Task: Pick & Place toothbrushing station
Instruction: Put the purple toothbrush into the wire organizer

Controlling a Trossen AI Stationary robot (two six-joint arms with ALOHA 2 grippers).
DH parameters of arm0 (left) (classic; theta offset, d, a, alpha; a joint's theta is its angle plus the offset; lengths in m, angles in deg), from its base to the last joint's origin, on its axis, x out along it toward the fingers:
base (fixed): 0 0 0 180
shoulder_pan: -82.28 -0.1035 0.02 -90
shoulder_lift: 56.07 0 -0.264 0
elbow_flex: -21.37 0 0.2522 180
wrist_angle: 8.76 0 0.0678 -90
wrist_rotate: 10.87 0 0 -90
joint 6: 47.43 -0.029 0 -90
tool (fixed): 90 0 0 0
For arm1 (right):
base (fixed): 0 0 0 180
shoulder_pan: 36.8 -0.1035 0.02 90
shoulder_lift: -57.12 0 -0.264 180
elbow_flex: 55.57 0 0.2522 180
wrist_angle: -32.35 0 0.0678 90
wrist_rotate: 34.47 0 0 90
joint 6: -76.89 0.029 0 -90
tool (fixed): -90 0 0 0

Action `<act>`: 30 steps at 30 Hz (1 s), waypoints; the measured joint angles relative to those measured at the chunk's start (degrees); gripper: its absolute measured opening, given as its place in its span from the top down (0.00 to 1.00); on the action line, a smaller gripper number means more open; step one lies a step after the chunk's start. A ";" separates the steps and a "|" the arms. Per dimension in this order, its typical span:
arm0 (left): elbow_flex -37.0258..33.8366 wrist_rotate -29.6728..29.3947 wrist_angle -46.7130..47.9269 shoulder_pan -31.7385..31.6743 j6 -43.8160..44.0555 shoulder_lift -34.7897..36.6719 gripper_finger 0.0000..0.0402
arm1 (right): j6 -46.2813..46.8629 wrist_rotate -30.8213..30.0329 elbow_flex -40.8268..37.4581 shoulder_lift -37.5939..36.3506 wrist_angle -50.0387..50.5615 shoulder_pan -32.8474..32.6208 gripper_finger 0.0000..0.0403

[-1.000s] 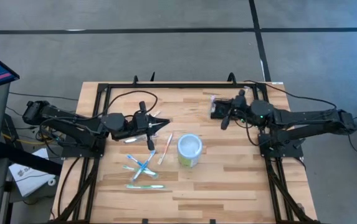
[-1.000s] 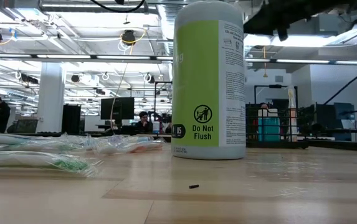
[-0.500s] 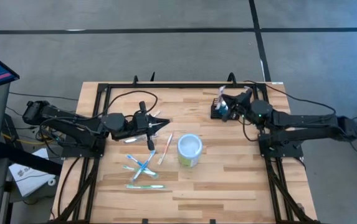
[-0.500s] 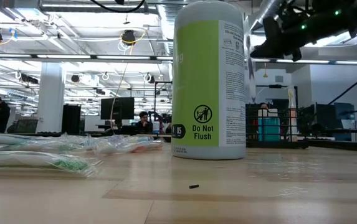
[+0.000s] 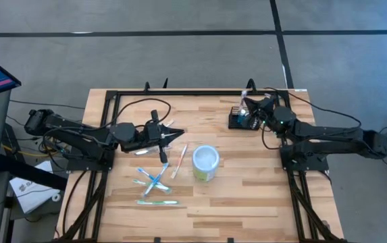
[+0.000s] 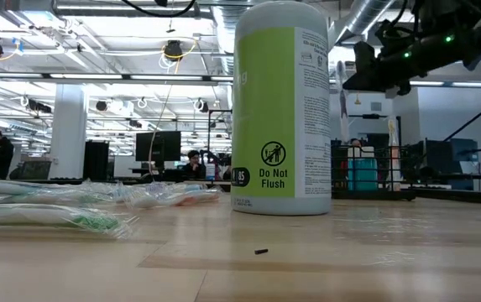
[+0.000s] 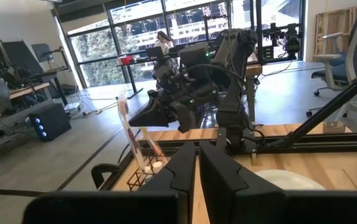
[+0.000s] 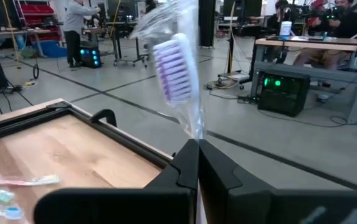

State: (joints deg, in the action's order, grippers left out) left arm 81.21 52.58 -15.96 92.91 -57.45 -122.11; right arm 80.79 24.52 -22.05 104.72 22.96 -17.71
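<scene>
Placement was in hand: right gripper (image 5: pixel 252 108), clenched on a wrapped toothbrush (image 8: pixel 177 68), hovered over the toothbrushing station (image 5: pixel 239 119) at the table's far right, needing descent before release.

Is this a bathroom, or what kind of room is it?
Not a bathroom; probably a big robot lab or workshop. A bare wooden table with two dark robot arms stands on a grey concrete floor, and behind are desks with computer monitors and seated people.
</scene>
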 joint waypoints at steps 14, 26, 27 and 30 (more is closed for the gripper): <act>0.00 0.00 0.45 0.00 0.00 0.00 0.96 | 0.63 3.90 -0.40 10.38 -7.74 2.32 1.00; -2.34 -0.04 2.21 -0.11 0.02 -0.07 0.96 | 2.16 3.81 -0.38 16.97 -10.13 3.24 1.00; -2.74 -0.05 2.00 -0.11 0.04 -0.07 0.96 | 2.18 3.77 -0.38 17.43 -10.36 3.24 1.00; -3.89 -0.09 1.99 -0.11 1.60 -0.04 0.96 | 2.63 3.49 -0.38 17.93 -10.41 3.40 1.00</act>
State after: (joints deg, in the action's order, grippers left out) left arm 77.33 52.49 -13.97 92.80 -55.85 -122.15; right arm 83.42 28.00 -22.43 122.65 12.55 -14.31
